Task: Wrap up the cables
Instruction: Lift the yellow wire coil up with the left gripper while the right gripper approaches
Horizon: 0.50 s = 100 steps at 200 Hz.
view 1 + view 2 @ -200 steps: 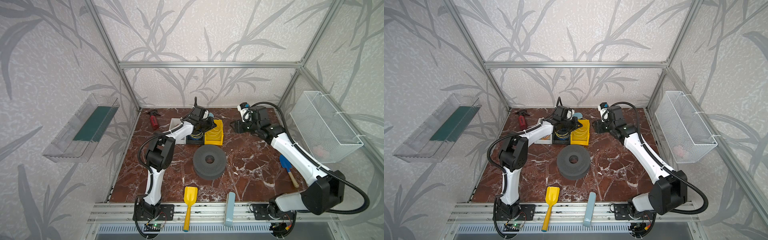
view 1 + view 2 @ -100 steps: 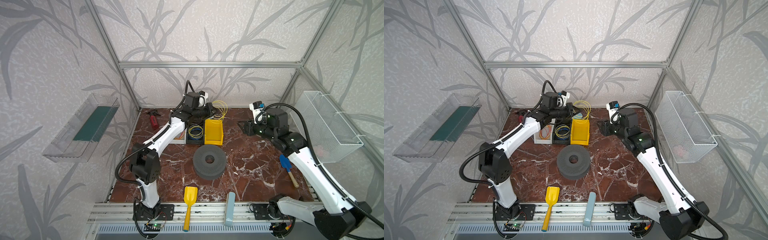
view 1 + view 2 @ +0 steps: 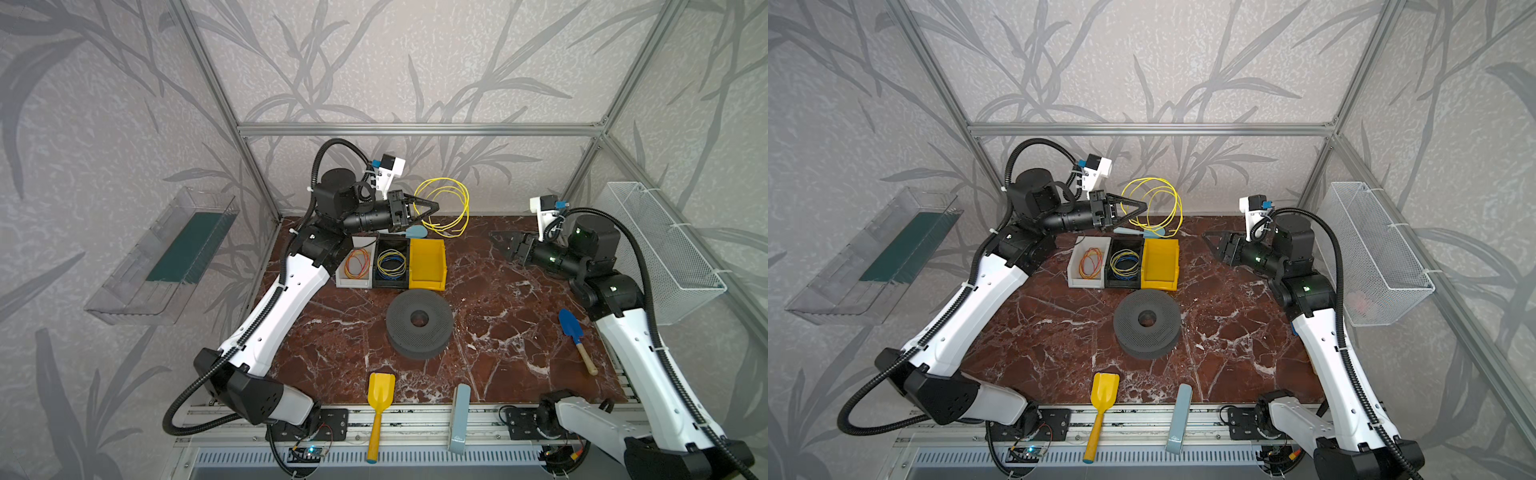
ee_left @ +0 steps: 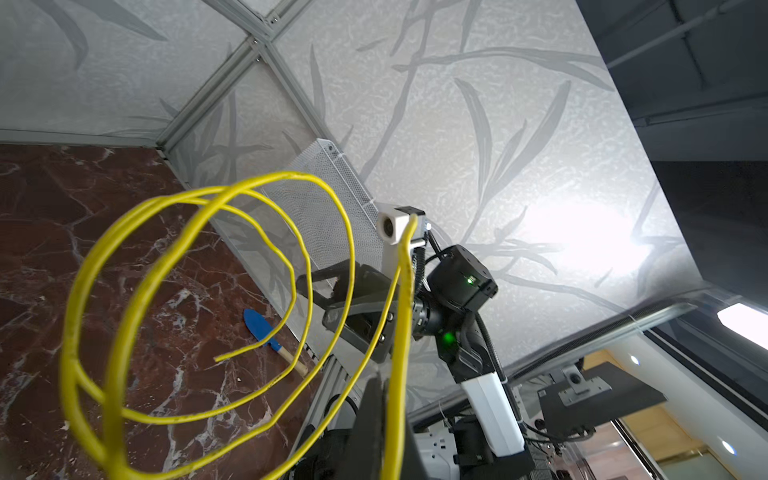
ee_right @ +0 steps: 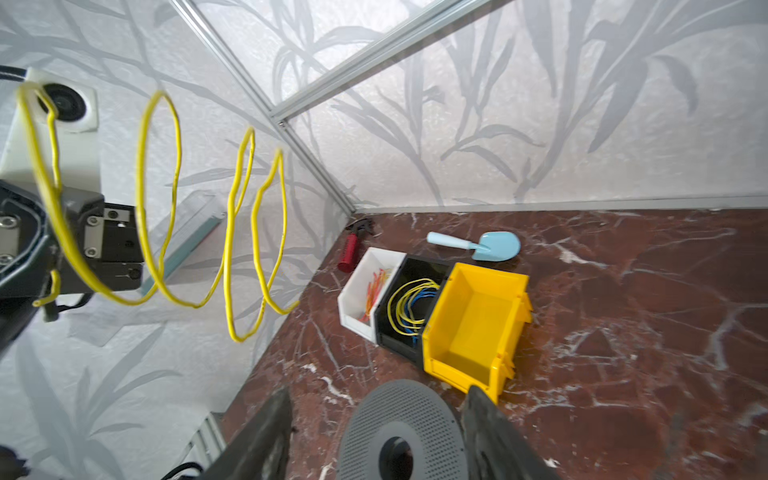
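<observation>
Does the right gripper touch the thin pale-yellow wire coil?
Apart. In a top view a wide gap lies between the right gripper and the thin pale-yellow wire coil; the right wrist view shows its open jaws empty.

No writing, brand or number is legible anywhere. The grey-blue bar (image 3: pixel 458 415) lying across the worktop's (image 3: pixel 498 291) front edge carries a small white mark at its near end, too small to read.
</observation>
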Motion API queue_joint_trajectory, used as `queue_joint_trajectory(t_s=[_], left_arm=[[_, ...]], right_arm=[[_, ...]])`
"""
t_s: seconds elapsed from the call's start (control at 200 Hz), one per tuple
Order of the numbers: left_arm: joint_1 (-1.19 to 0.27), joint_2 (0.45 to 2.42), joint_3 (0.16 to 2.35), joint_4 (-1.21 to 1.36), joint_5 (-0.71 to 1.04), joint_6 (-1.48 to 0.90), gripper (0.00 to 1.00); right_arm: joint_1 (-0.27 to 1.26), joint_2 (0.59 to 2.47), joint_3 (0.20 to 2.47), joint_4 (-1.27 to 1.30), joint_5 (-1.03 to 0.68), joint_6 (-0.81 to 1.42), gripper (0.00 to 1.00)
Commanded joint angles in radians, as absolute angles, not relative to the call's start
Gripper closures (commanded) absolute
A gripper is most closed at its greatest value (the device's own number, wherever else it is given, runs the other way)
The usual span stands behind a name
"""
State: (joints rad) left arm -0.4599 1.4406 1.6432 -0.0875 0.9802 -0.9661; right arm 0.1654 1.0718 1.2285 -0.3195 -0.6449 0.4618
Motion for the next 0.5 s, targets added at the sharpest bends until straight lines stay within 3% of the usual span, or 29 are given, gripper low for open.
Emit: queue_joint_trajectory(t_s=[0.0, 0.225, 0.495], left_arm=[[-0.455, 1.386, 1.604, -0.077, 1.073, -0.984, 1.0], [-0.454, 1.326, 1.58, -0.217, 1.054, -0.871, 1.0], [-0.454, 1.321, 1.578, -0.236, 1.064, -0.856, 1.0]], right_arm=[[0.163, 1.065, 1.196, -0.122, -0.833, 0.603, 0.31], [0.181, 1.093, 1.191, 0.112, -0.968, 0.774, 0.24], [0.25, 1.122, 1.183, 0.034, -0.897, 0.661, 0.31]])
